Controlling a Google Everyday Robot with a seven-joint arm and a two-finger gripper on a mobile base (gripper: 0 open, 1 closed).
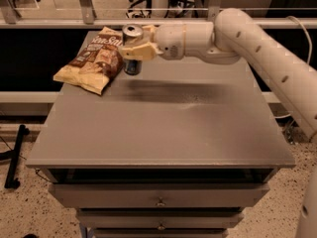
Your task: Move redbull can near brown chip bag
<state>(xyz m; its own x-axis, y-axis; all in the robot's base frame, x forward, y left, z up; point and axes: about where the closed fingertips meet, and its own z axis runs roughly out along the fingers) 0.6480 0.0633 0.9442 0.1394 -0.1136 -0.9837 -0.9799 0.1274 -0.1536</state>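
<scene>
Our pincer pinches the slim silver-blue metal can just beside the crinkly brown chip bag; seemingly only lowering and release remain.

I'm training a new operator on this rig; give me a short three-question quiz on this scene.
1. True or false: the gripper, over the far left part of the table, has its jaws shut on the can.
2. In the picture, the can is at which edge of the chip bag? A) left B) right C) near
3. Fill in: under the tabletop, the front shows ___ with small knobs.
Key: 1 true; 2 B; 3 drawers.
</scene>
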